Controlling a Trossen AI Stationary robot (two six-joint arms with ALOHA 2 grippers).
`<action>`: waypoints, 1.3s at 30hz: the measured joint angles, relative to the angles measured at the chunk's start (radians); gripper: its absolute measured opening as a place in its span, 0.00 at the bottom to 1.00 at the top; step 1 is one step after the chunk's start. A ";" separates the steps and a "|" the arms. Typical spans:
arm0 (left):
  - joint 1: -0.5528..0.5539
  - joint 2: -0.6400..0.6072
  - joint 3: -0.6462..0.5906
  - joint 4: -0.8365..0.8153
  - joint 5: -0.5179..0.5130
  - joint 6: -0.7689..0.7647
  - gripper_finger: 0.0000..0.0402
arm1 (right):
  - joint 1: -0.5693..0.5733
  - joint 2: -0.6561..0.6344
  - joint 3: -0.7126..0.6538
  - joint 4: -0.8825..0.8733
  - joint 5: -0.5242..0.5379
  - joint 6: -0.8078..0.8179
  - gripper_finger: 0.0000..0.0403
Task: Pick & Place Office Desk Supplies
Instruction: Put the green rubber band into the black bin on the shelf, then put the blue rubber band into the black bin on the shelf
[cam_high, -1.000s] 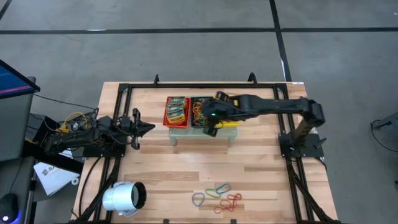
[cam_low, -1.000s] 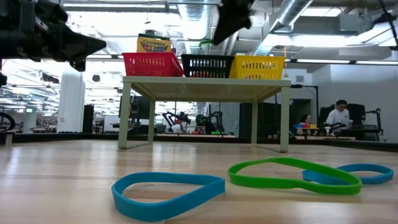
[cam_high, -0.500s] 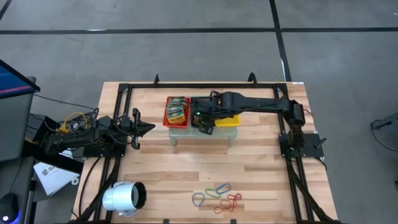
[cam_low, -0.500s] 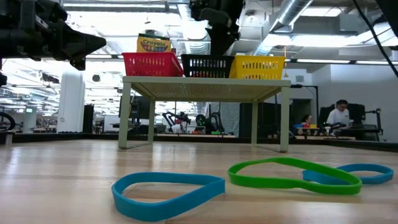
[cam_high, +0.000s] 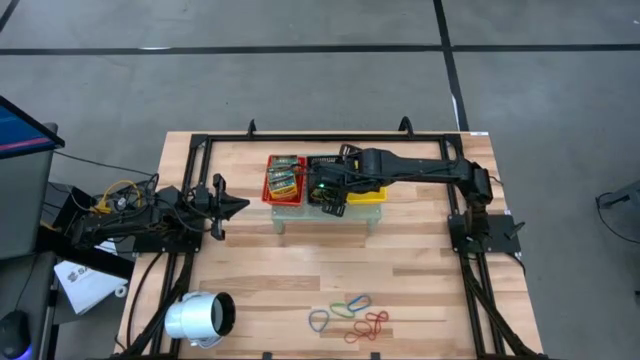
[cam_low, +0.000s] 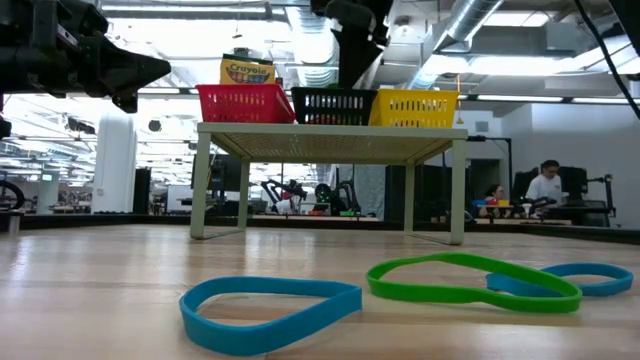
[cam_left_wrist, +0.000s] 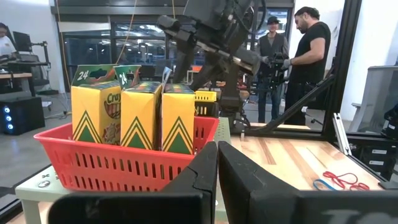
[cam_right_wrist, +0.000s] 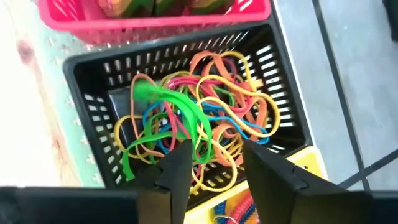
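My right gripper (cam_right_wrist: 214, 158) is open and hangs fingers down over the black basket (cam_right_wrist: 93, 74), which is full of coloured rubber bands (cam_right_wrist: 205, 99). A green band (cam_right_wrist: 168, 102) lies on top of the heap, just ahead of the fingertips. In the high view this gripper (cam_high: 322, 190) is over the middle basket of the shelf. More bands (cam_high: 350, 313) lie loose on the near part of the table, among them a blue one (cam_low: 270, 310) and a green one (cam_low: 470, 280). Crayon boxes (cam_left_wrist: 137, 115) stand upright in the red basket (cam_left_wrist: 106, 162). My left gripper (cam_high: 240, 206) waits shut at the table's left.
Red (cam_high: 285, 178), black (cam_high: 320, 172) and yellow (cam_high: 368, 197) baskets stand side by side on a small raised shelf (cam_low: 330, 130) at the table's far middle. A white cylinder (cam_high: 200, 318) lies at the near left corner. People stand in the room beyond the table (cam_left_wrist: 308, 56).
My right gripper has stayed over the black basket, and has turned and sunk a little. In the last half second it has hardly moved.
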 joint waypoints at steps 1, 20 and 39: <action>0.000 0.000 0.000 0.000 0.000 0.000 0.02 | 0.003 0.000 0.009 -0.005 0.000 0.000 0.34; 0.000 0.000 0.000 0.000 0.001 0.000 0.02 | 0.018 -0.001 0.039 -0.075 0.004 -0.020 0.30; -0.003 0.000 0.001 -0.101 0.005 -0.002 0.02 | 0.023 -0.001 0.039 -0.115 0.003 -0.026 0.31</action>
